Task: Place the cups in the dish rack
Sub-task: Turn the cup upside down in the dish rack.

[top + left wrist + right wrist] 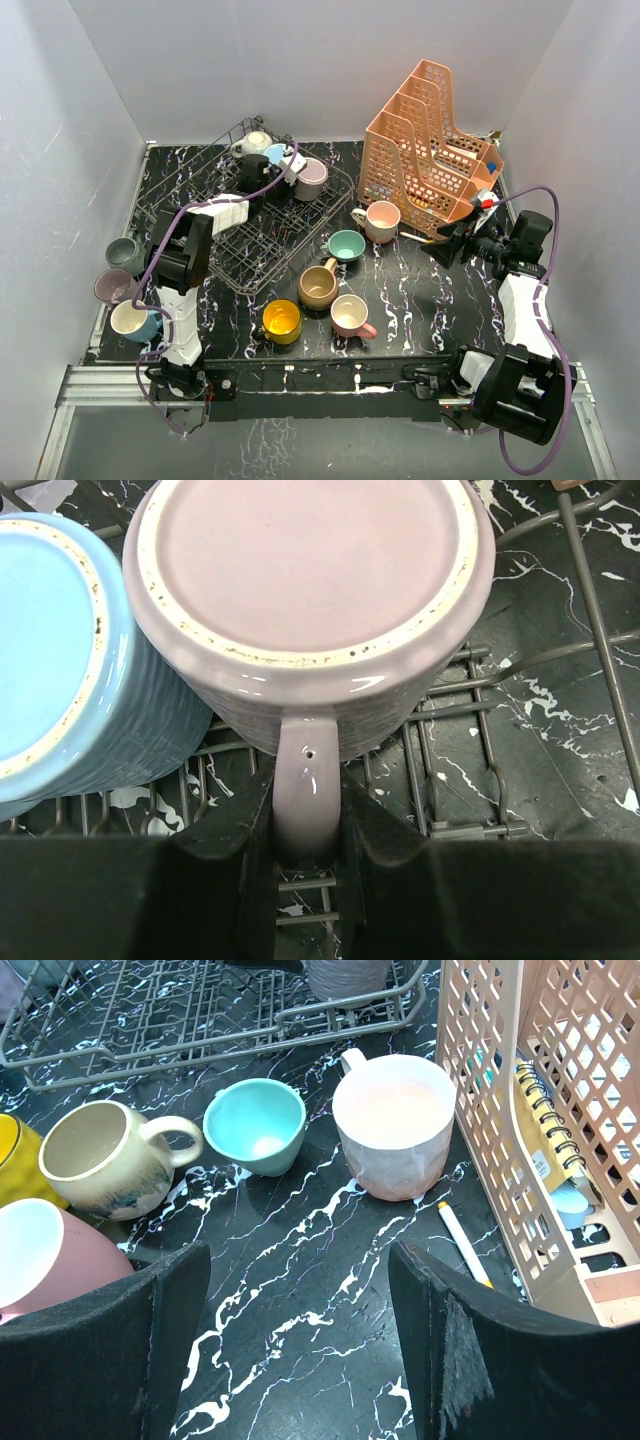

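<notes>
Between the fingers of the left claw, pressed in from both sides, is the handle of a lilac mug. The mug is upside down on the dark grey wire dish rack. It is glossy, with a ribbed wall and a speckled unglazed ring round its flat base. Just left of it stands a light blue mug, also base-up, and beyond both sits a cream mug. The right claw hangs spread wide and holds nothing, above a black table veined in white, with plain pale walls on three sides. Ahead of it stand a pale pink mug, a teal cup and a tan mug. At its left are a yellow mug and a pink mug. At its right are an orange perforated organizer and a white pen. Well behind the left claw, along the table's edge, are a grey-green mug, a mauve mug and a blue mug. That makes eleven mugs: three in the rack, eight on the table.
</notes>
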You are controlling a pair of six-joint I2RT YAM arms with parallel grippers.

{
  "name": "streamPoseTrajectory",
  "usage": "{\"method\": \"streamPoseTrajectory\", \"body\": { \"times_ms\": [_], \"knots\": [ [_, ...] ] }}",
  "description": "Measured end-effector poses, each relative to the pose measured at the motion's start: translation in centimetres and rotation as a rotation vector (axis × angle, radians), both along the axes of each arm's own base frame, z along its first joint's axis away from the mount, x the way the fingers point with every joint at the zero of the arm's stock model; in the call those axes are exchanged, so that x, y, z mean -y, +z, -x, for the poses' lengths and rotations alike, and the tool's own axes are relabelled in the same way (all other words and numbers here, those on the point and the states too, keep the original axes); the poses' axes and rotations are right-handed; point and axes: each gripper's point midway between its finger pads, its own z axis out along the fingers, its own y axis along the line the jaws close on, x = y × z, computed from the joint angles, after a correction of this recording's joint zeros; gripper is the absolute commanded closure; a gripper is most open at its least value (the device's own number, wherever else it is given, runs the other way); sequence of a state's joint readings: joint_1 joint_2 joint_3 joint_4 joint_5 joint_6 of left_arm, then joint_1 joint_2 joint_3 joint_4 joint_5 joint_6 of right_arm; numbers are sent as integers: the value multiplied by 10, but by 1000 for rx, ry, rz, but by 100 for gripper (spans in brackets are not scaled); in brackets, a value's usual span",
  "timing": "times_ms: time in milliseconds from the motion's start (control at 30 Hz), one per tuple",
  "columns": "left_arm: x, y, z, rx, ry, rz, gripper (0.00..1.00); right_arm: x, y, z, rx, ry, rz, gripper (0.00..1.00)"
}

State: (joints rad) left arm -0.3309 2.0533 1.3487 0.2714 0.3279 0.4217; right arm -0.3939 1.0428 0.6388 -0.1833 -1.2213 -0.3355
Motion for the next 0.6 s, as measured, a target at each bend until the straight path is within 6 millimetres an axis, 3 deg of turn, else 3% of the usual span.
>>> {"method": "streamPoseTrajectory", "body": {
  "times_ms": [367, 600],
  "knots": [
    [-4, -6, -5, -16, 47, 24, 69, 0, -2, -1, -6, 0, -2, 26],
    [-21, -9, -11, -14, 113, -8, 65, 0, -3, -1, -9, 1, -3, 26]
  ]
}}
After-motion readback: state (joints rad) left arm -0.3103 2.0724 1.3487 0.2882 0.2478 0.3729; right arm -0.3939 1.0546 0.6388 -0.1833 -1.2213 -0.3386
